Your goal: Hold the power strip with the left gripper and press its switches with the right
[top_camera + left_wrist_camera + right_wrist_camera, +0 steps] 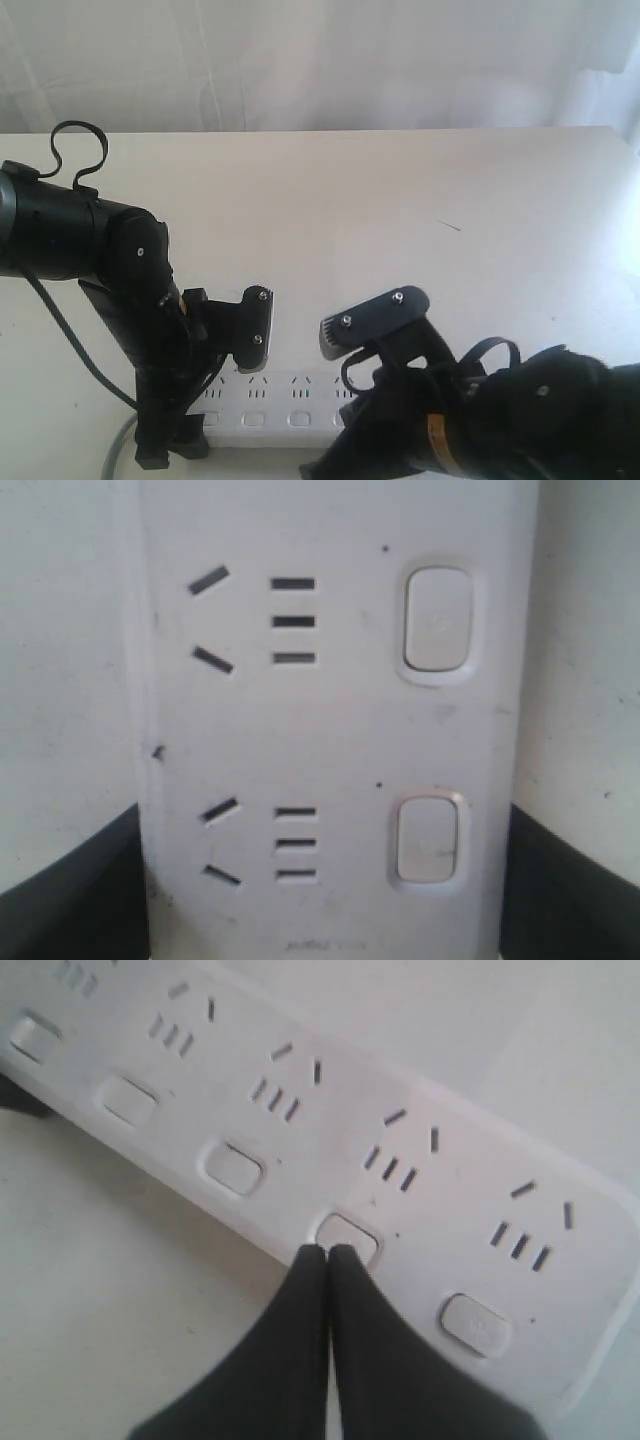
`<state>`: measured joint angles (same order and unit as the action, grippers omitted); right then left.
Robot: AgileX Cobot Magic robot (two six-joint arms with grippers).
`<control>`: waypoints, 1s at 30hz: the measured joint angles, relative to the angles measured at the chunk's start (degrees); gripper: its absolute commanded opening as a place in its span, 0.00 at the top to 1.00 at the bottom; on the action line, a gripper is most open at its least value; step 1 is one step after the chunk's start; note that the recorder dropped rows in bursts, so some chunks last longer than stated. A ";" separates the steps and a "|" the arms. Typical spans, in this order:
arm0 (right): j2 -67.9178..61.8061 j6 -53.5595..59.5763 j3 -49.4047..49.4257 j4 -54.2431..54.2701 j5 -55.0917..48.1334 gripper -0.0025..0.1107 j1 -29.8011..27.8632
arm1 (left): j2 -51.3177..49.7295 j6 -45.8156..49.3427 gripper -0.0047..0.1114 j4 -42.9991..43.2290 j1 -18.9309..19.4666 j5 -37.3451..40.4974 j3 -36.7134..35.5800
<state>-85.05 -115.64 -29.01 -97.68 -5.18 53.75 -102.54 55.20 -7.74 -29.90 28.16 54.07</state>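
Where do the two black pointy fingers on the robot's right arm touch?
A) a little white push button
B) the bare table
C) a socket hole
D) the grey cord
A: the right gripper, shut, rests its black tips on the edge of a small white rounded push button of the long white plastic power strip.

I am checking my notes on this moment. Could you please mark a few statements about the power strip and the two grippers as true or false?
1. The right gripper is shut, its tips pressed together. True.
2. It touches the last switch at the end of the power strip. False: it touches the next-to-last switch; the end switch lies untouched beside it.
3. The left gripper has a dark finger on each long side of the power strip. True.
4. A plug sits in one of the sockets. False: every socket in view is empty.
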 measured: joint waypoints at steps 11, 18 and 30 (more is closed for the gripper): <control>22.09 1.18 0.13 0.15 -4.56 0.98 0.00 | 0.00 0.00 0.96 0.00 0.00 0.11 0.00; 21.86 2.32 2.86 0.15 -5.82 0.98 0.00 | 0.00 0.00 0.96 0.00 0.00 0.11 0.00; 13.81 2.32 7.34 0.36 -7.66 0.98 0.00 | 0.00 0.00 0.96 0.00 0.00 0.11 0.00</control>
<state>-71.25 -113.32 -21.67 -97.33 -12.84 53.75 -102.54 55.20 -7.74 -29.90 28.27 54.07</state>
